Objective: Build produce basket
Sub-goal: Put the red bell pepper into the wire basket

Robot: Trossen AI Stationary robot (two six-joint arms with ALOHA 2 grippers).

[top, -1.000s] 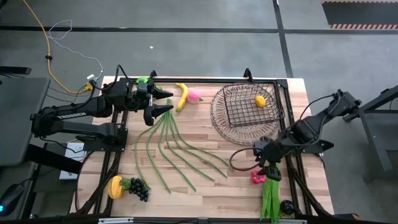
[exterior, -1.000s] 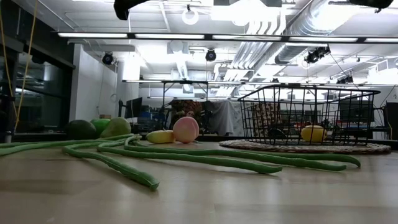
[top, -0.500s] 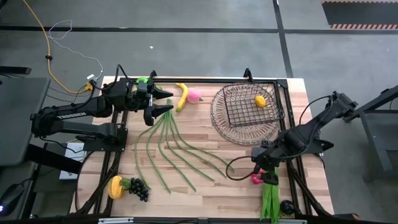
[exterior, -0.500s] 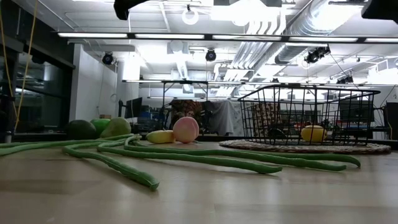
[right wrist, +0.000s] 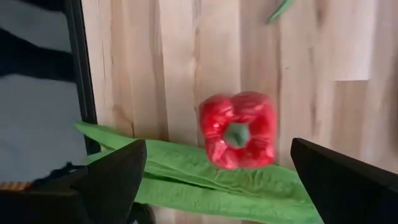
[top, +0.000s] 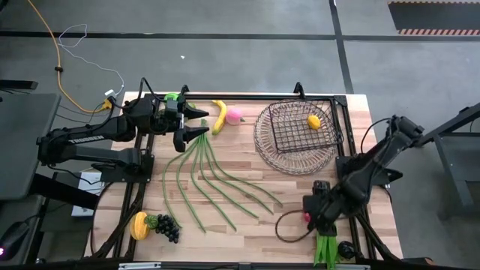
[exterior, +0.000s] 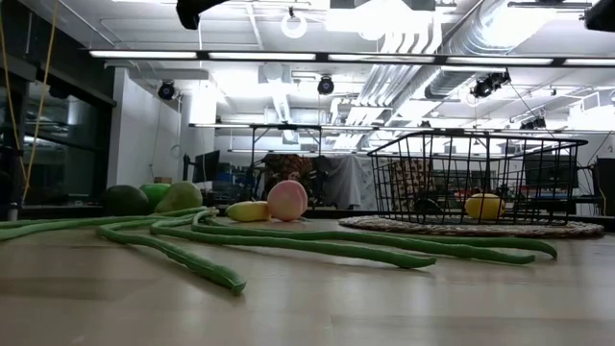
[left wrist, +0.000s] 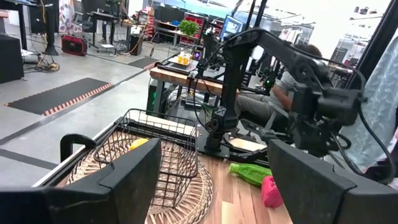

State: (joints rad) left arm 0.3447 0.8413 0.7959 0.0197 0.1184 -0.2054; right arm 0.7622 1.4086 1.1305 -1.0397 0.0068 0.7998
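A red pepper (right wrist: 237, 129) lies on the table at the near right, touching the leafy greens (right wrist: 205, 180) beside it. My right gripper (top: 316, 211) hangs open above the pepper, pointing steeply down, with one finger on either side of it and clear of it. My left gripper (top: 199, 129) is open and level at the far left, above the bunched end of the long green beans (top: 214, 180); nothing is between its fingers. The basket (top: 270, 142) stands at the far right with a lemon (top: 314, 121) in it.
A banana (top: 219, 115) and a pink peach (top: 235, 115) lie at the far edge, left of the basket. Dark grapes (top: 167, 227) and a yellow fruit (top: 139, 225) lie at the near left. A black cable loop (top: 289, 227) hangs from my right arm.
My right gripper has moved toward the table's near edge and down, tipping more steeply downward, and now stands over the red pepper. The black cable loop has shifted toward the near edge with it. The left arm has kept still.
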